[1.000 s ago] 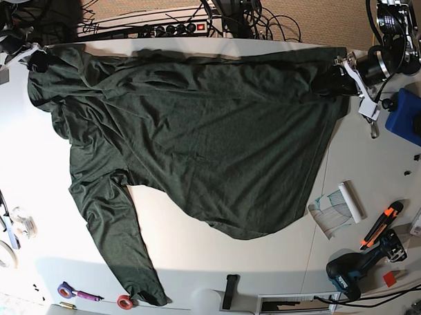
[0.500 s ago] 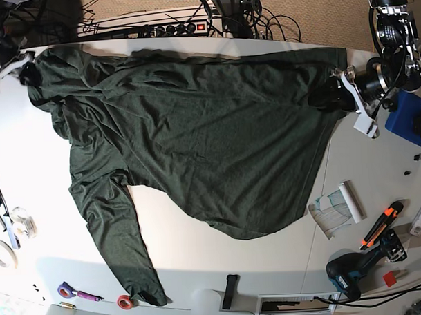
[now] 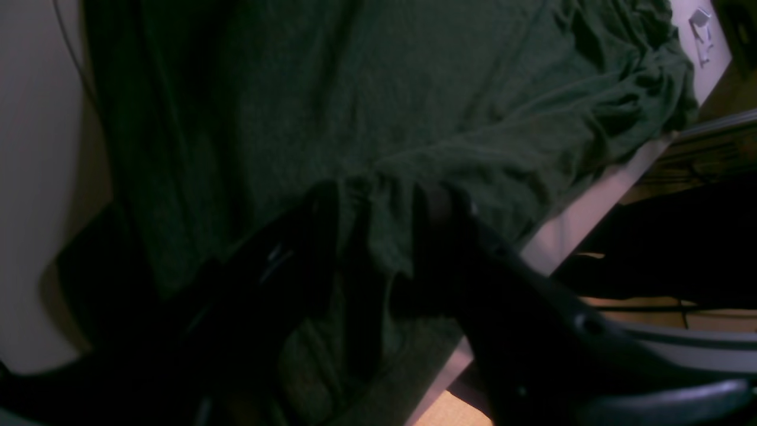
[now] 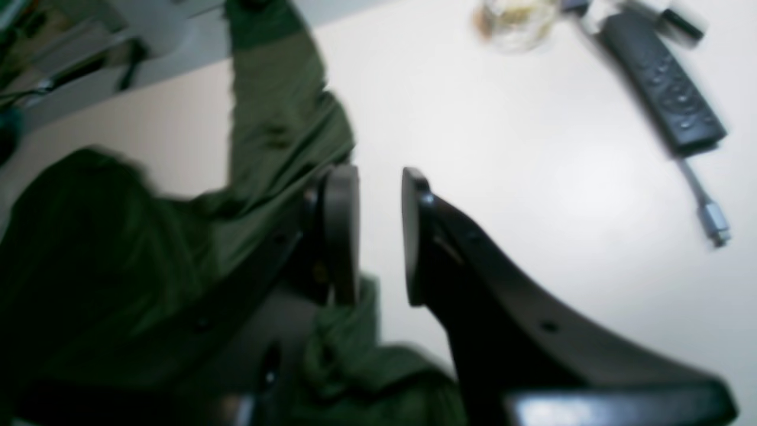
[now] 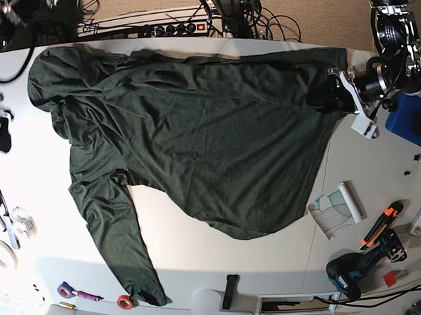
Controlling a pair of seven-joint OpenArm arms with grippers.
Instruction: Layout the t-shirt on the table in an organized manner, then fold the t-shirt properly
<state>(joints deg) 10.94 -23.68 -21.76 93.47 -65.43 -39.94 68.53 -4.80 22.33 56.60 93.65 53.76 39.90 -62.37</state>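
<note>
**Spread wide, a gripper over one corner**

We see the dark green t-shirt (image 5: 196,144) lying spread across the white table (image 5: 221,250), with one long sleeve trailing toward the near left edge. At the far right, the left gripper (image 5: 331,92) hovers above the t-shirt's corner, nothing between its fingers (image 3: 313,236). At the left edge, the right gripper (image 4: 380,231) hovers over bare table just beside the t-shirt, its jaws slightly apart and holding nothing.

white table (image 5: 200,248), green t-shirt (image 5: 196,130), drill (image 5: 349,271)
</note>
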